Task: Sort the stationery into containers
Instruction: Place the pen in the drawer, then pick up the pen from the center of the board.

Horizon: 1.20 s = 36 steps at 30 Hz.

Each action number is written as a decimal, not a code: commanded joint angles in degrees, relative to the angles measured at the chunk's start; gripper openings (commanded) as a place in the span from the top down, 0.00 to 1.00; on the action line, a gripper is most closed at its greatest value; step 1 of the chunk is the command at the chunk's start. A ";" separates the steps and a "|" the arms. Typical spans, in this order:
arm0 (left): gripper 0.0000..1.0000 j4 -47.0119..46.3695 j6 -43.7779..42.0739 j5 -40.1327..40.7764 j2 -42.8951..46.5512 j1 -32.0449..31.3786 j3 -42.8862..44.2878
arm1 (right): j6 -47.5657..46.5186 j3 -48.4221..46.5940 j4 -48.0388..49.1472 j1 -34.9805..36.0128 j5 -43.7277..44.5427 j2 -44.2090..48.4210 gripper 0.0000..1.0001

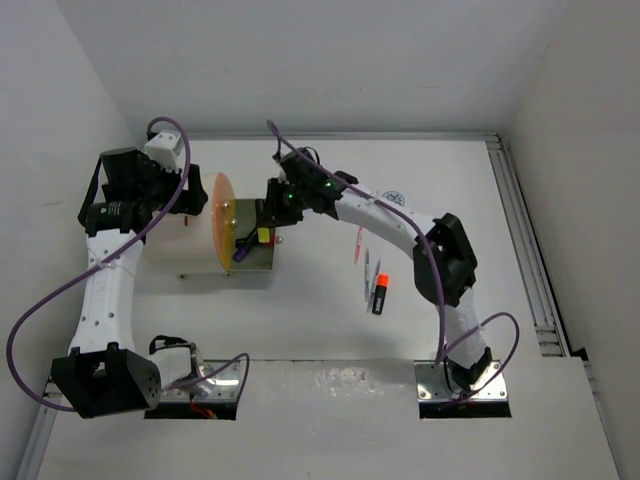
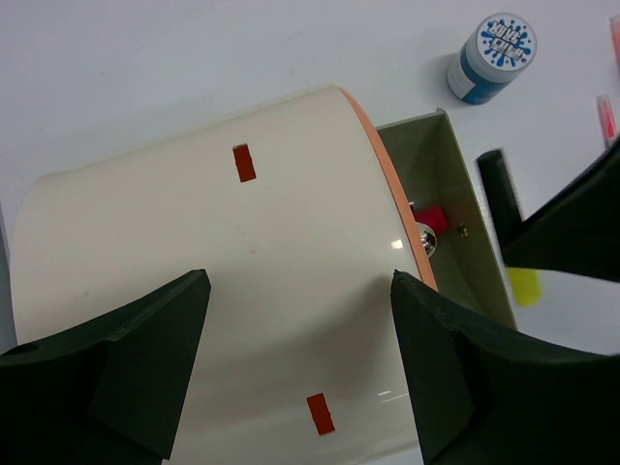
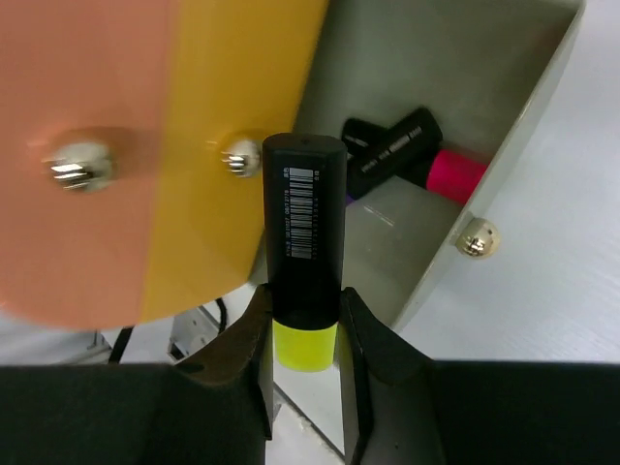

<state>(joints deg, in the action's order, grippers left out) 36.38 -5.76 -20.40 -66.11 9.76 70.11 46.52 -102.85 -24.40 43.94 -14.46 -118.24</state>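
My right gripper (image 3: 305,339) is shut on a black highlighter with a yellow end (image 3: 305,252) and holds it over the open drawer (image 3: 455,87). A pink-ended highlighter (image 3: 453,175) and another black one (image 3: 387,150) lie inside. In the top view the right gripper (image 1: 272,222) is at the drawer (image 1: 262,262), beside the orange front (image 1: 224,222). My left gripper (image 2: 300,358) is open, its fingers (image 2: 155,368) above the cream drum cabinet (image 2: 242,252). An orange-ended highlighter (image 1: 380,296), thin pens (image 1: 366,258) and a blue-and-white roll (image 2: 494,53) lie on the table.
Brass knobs (image 3: 240,155) stick out of the orange and yellow-orange fronts. The drawer's own wall has a small brass knob (image 3: 478,237). White walls close the table at the back and sides; a rail (image 1: 525,250) runs along the right edge.
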 commanded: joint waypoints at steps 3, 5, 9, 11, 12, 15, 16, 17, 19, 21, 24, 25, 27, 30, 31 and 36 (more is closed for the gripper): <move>0.19 2.11 0.40 -0.60 0.63 0.70 -0.85 | 4.63 -2.88 3.22 1.93 1.01 -3.31 0.67; 0.19 2.11 0.40 -0.60 0.80 0.79 -0.85 | 4.28 -2.97 3.31 2.11 0.23 -3.41 0.44; 0.18 2.20 0.66 -0.60 1.15 0.70 -0.85 | 0.08 -2.54 1.03 0.01 -0.48 0.27 0.39; 0.18 2.12 0.75 -0.69 1.42 0.70 -0.94 | -1.60 -0.79 -1.94 -2.53 0.21 5.01 0.40; 0.18 2.12 0.75 -0.78 1.42 0.70 -0.94 | -4.39 2.44 -2.92 -3.59 0.83 6.86 0.41; 0.19 2.29 0.49 -0.69 1.77 0.70 -1.20 | -15.29 11.41 -7.14 -8.07 1.80 14.86 0.43; 0.18 2.29 0.31 -0.78 2.03 0.70 -1.29 | -19.76 14.14 -8.54 -9.13 1.28 18.53 0.45; 0.19 2.20 0.22 -0.69 2.03 0.70 -1.37 | -24.07 17.12 -9.25 -11.14 1.19 20.31 0.50; 0.18 2.38 -1.08 -1.30 2.30 0.70 -1.38 | -42.05 24.69 -13.71 -13.17 -2.92 24.26 0.51; 0.18 2.99 -2.58 -3.05 2.39 0.70 -1.38 | -63.35 31.28 -17.24 -16.33 -8.01 26.38 0.54; 0.18 3.17 -4.08 -4.12 2.65 0.70 -1.46 | -79.03 37.97 -20.51 -20.03 -7.79 29.73 0.56; 0.18 3.08 -3.82 -3.77 2.74 0.70 -1.38 | -78.43 37.03 -22.16 -21.26 -4.82 28.69 0.58; 0.18 3.26 -3.30 -3.07 2.56 0.52 -1.11 | -69.23 34.75 -24.19 -22.14 -1.38 26.40 0.61; 0.18 3.61 -3.12 -2.10 2.47 0.61 -1.20 | -64.63 37.00 -24.41 -22.85 -3.54 27.25 0.55; 0.18 3.61 -3.12 -2.01 2.56 0.70 -1.29 | -65.93 42.76 -21.85 -22.59 -4.34 29.36 0.54; 0.17 4.22 -6.09 -3.94 3.26 0.61 -1.20 | -96.47 55.71 -17.95 -23.01 -11.18 40.97 0.49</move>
<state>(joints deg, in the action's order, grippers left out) 38.24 -9.67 -22.70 -64.38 9.76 69.36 -30.72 -50.92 -43.75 21.58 -19.29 -82.02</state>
